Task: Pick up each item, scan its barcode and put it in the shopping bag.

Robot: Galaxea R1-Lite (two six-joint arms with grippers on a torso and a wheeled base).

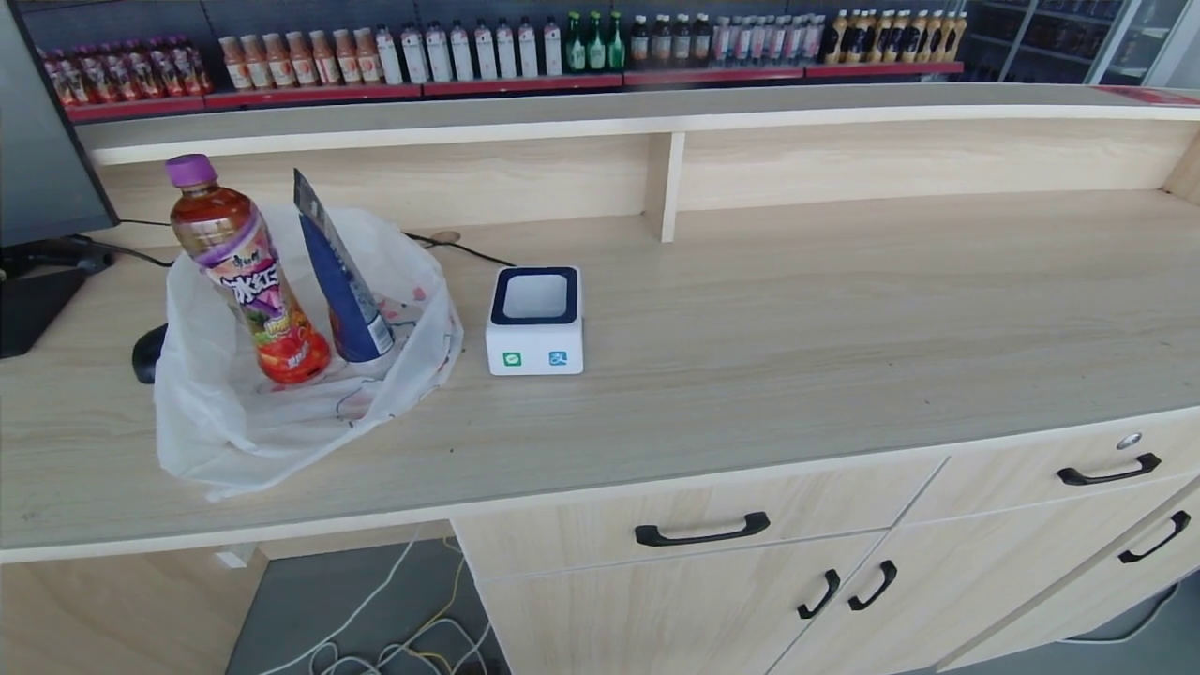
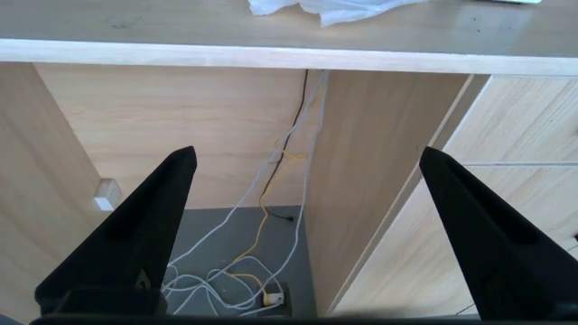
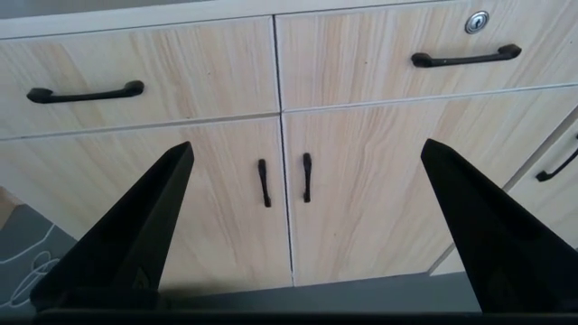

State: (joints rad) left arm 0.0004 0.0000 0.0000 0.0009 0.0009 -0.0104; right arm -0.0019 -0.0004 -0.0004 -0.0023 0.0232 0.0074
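Up above the counter [image 1: 797, 319] top, both arms sit high. The left gripper [image 2: 307, 155] has its fingers spread wide and faces the open recess with loose cables [image 2: 226, 280]. The right gripper [image 3: 307, 146] (fingers just as far apart) faces the cabinet doors [image 3: 361, 208]. Neither holds anything. On top, the shopping bag [image 1: 216, 422] lies at nine o'clock of the scanner [image 1: 535, 322]. The bottle [image 1: 248, 272] stands inside the bag, with the blue pouch [image 1: 342, 281] at its three o'clock.
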